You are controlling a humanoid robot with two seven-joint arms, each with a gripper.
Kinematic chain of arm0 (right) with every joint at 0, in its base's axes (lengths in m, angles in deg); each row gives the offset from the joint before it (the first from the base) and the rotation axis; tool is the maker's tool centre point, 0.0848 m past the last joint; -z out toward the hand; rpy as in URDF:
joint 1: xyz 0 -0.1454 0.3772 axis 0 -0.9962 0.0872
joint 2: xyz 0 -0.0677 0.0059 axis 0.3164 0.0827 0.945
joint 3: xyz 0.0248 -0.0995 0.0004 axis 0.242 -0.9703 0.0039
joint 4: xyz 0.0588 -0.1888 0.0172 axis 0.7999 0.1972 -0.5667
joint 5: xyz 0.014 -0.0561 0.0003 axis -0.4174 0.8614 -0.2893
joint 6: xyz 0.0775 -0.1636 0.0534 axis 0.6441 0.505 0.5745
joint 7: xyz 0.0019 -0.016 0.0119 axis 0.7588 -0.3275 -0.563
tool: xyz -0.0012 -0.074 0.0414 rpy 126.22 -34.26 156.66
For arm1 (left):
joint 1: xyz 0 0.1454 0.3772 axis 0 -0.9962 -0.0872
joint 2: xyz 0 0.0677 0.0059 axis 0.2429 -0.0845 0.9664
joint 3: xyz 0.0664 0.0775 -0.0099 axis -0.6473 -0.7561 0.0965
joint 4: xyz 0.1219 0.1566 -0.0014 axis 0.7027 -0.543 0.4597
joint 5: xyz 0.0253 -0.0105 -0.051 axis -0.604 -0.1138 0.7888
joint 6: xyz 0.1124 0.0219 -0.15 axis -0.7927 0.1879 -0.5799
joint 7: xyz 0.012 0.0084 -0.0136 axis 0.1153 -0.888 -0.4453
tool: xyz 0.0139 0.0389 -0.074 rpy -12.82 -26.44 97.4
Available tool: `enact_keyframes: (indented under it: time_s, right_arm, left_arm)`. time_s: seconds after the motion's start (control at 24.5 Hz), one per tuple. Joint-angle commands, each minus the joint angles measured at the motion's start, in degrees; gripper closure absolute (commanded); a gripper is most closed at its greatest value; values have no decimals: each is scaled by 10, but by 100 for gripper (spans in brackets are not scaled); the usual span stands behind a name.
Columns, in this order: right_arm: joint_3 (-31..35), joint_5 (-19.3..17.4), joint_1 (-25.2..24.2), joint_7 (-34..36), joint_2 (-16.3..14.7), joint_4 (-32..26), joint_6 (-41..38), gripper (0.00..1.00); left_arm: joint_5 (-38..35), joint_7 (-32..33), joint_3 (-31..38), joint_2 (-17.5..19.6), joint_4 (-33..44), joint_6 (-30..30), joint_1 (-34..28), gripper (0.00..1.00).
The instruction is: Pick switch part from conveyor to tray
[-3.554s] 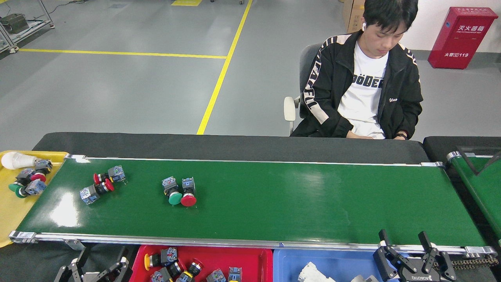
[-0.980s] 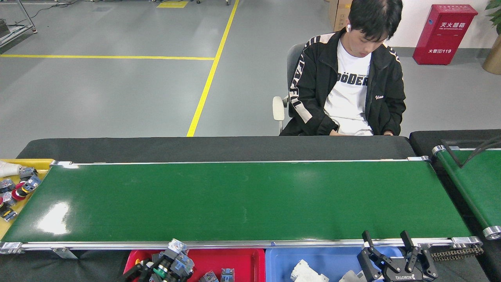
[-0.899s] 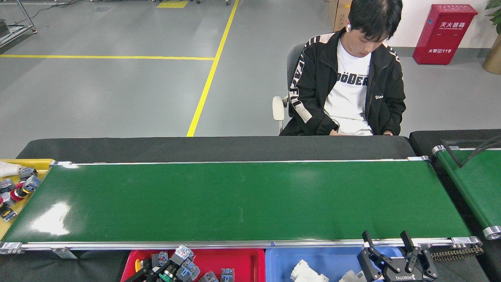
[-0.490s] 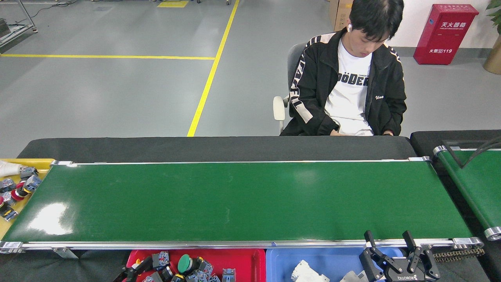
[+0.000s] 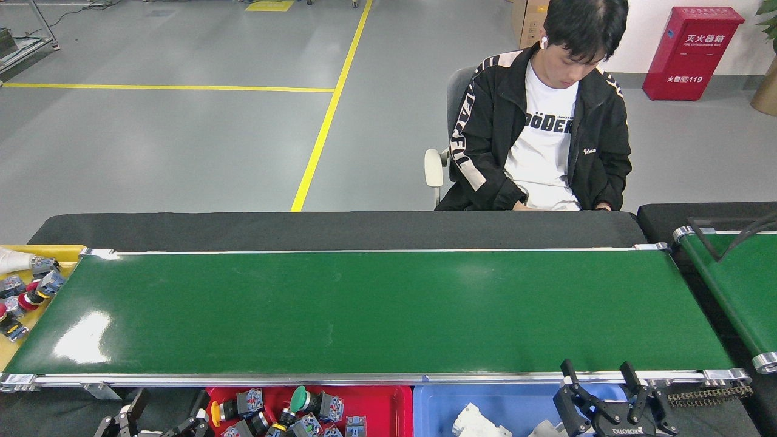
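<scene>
Grey factory floor [image 5: 182,139] with yellow lines fills the background, where a seated person [image 5: 543,133] in a black jacket faces a black-covered worktop [image 5: 340,229], and a red cabinet [image 5: 692,51] stands at the far right. Across the worktop runs the conveyor [image 5: 364,312], a long dark-green belt between silver rails, bare of parts and glossy with a glare patch near its left end. A narrower green belt [image 5: 743,285] angles off at the right edge. Below the near rail sit a red tray [image 5: 388,403] and a blue tray [image 5: 516,403], both cut off by the bottom edge; a yellow tray [image 5: 12,355] lies at the conveyor's left end, also partly cropped. The switch parts [image 5: 291,413] lie heaped in the red tray: grey-blue contact blocks with black collars and round caps, one green, one yellow. More switch parts [image 5: 27,291] rest in the yellow tray, beside a white object too cropped to identify. White pieces in the blue tray are indistinct. The left end effector [image 5: 161,419] sits just left of the red tray, fingers spread and empty, mostly cropped. The right end effector [image 5: 601,388] hangs over the blue tray, fingers apart, gripping nothing.
</scene>
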Motion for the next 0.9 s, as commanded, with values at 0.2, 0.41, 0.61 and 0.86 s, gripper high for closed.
enact_keyframes:
  time_s: [0.2, 0.41, 0.61, 0.86]
  right_arm:
    - [26, -1, 2, -18, 2, -9, 1, 2]
    - [41, 0, 1, -38, 0, -9, 0, 1]
    - [42, 0, 1, -39, -20, -9, -1, 0]
    - [42, -1, 4, -39, -16, -9, -11, 0]
  left_arm:
    - [-4, -1, -57, -3, 10, 67, 7, 0]
    - [3, -2, -57, -6, 11, 61, 8, 0]
    - [10, -1, -57, -5, 11, 60, 22, 0]
    - [12, 1, -56, -5, 10, 64, 33, 0]
